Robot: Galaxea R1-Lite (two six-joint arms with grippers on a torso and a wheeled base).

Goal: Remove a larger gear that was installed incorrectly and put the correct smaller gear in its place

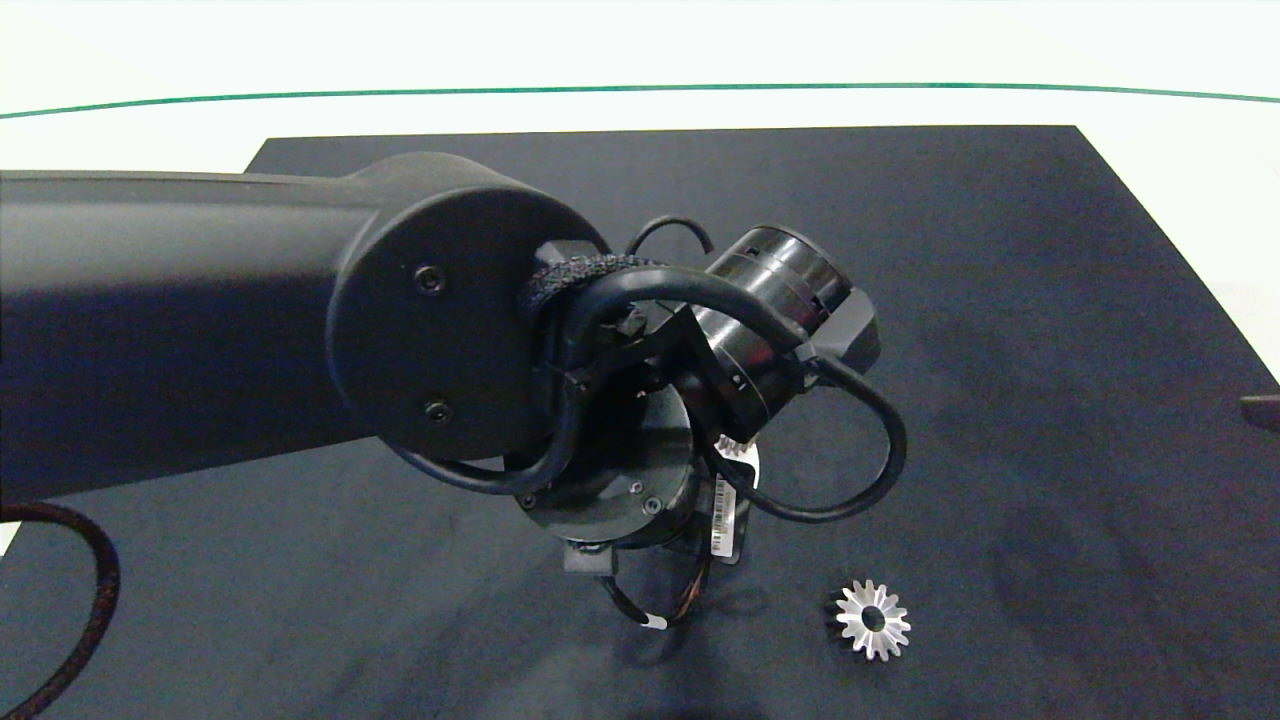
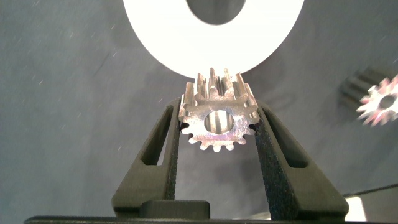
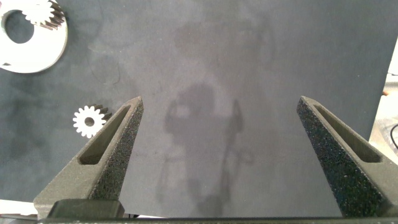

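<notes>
A dark mat [image 1: 1000,300] covers most of the white table [image 1: 1180,110], and a thin green line [image 1: 640,88] curves across the table beyond it. The left arm [image 1: 200,320] reaches in over the middle of the mat, its wrist pointed downward and wrapped in black cables [image 1: 860,470], hiding most of what lies beneath it in the head view. The left gripper [image 2: 217,124] has its two fingers clamped on the sides of the smaller gear [image 2: 217,121], held with its bore facing the wrist camera, just at the edge of a white ring-shaped disc [image 2: 161,37] that lies flat on the mat. The larger gear [image 1: 873,620] lies flat on the mat by itself, toward the near right and well apart from the left gripper, with its pointed teeth spread out around the round centre hole. The right gripper [image 3: 217,130] hangs above bare mat with its fingers wide apart and nothing between them; only a small dark part of that arm [image 1: 1262,410] shows at the right edge of the head view.
</notes>
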